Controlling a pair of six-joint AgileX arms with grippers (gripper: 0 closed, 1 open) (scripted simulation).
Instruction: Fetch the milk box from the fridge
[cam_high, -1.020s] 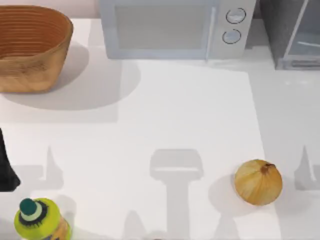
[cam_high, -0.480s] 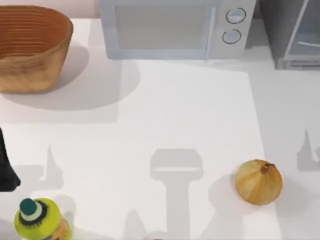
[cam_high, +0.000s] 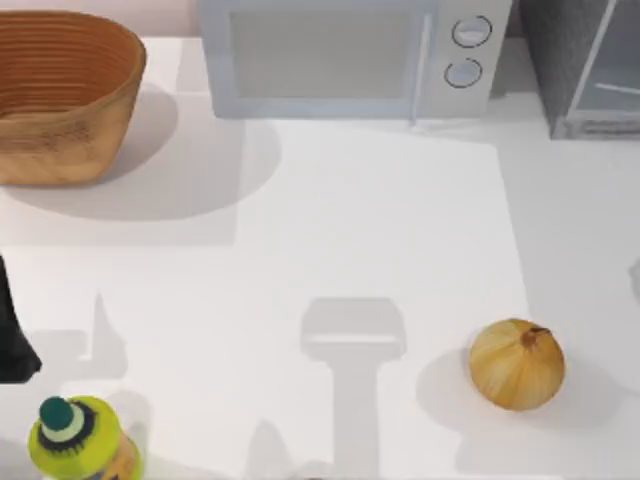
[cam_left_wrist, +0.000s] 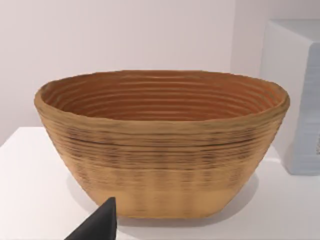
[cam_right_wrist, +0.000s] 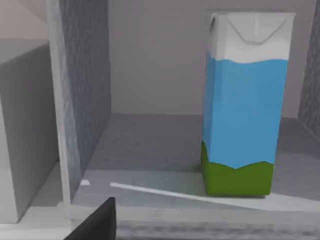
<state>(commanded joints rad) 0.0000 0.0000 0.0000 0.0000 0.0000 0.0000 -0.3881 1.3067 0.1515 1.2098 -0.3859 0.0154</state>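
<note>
- Standing upright inside the dark grey box-like fridge (cam_right_wrist: 85, 95), on its grey floor, is the small milk box (cam_right_wrist: 245, 105) with white gabled top, blue sides and green bottom band; the right wrist camera faces it.
- Whether the right jaws are open cannot be told; likewise the left jaws.
- Left arm (cam_high: 12, 335) sits at the tabletop's (cam_high: 380, 230) left edge, its camera facing the woven brown basket (cam_left_wrist: 160, 145), whose ribbed inside is bare.
- Fridge stands at the far right corner.
</note>
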